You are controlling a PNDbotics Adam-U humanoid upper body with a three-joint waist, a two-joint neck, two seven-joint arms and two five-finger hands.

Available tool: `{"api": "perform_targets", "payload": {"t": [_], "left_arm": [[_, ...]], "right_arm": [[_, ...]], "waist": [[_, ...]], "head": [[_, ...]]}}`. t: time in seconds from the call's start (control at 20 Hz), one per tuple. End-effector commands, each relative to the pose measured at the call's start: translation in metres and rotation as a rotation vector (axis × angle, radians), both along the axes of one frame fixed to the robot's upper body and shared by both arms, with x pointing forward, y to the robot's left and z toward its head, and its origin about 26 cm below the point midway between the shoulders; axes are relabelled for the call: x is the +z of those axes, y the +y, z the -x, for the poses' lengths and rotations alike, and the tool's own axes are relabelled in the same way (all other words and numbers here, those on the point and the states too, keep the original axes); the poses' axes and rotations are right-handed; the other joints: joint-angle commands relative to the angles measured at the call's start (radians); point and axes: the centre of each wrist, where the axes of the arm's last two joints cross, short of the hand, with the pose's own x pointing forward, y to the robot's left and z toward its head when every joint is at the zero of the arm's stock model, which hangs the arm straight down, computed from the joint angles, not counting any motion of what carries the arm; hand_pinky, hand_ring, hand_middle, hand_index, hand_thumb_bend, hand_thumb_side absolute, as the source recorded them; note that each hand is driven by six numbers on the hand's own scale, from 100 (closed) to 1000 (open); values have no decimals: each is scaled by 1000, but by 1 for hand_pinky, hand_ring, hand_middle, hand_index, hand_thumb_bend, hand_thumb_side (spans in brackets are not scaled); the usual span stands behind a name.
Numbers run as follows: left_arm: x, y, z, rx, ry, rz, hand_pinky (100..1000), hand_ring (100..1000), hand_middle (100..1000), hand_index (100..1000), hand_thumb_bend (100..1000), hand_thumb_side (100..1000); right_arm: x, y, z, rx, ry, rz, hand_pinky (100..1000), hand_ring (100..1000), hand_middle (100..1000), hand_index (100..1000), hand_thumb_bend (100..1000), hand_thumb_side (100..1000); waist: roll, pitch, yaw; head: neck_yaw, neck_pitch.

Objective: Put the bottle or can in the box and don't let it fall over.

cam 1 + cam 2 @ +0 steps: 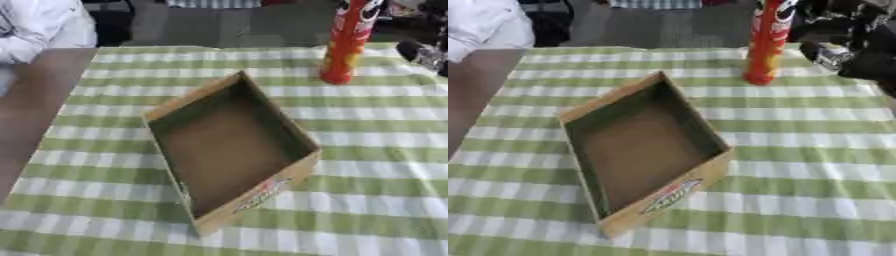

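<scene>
Left eye view: tall red can [348, 42] upright on the far right of the green checked cloth [385, 150], apart from the open box [229, 150], which lies askew in the middle with nothing inside. Right hand [422, 52] dark at the right edge, just beside the can; no contact.

Right eye view: same can, same box. Right hand shown more fully, close to the right of the can; fingers blurred, but open and not grasping.
</scene>
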Motion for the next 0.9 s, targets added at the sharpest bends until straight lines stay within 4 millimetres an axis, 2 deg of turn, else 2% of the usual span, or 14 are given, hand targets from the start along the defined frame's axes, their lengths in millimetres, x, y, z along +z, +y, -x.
{"api": "perform_targets", "payload": {"t": [0.05, 0.25, 0.3, 0.9], "left_arm": [[10, 1, 2, -7, -24, -24, 734, 810, 776, 832, 607, 645], [11, 0, 2, -18, -25, -27, 734, 810, 776, 832, 606, 644], [11, 0, 2, -20, -26, -27, 734, 810, 776, 832, 606, 644], [10, -5, 2, -42, -22, -12, 730, 808, 773, 830, 603, 651]], "right_arm": [[10, -1, 0, -5, -27, 17, 971, 962, 976, 974, 427, 166], [9, 1, -4, -7, -20, 20, 975, 974, 981, 975, 428, 166], [9, 2, -5, -5, -20, 22, 979, 981, 980, 972, 448, 132], [10, 9, -32, 2, 31, 17, 983, 972, 975, 970, 449, 150]], "waist": [[1, -29, 2], [3, -28, 2], [3, -27, 2], [9, -14, 0]], "head": [[-2, 4], [-6, -10], [-9, -14], [-52, -81]]}}
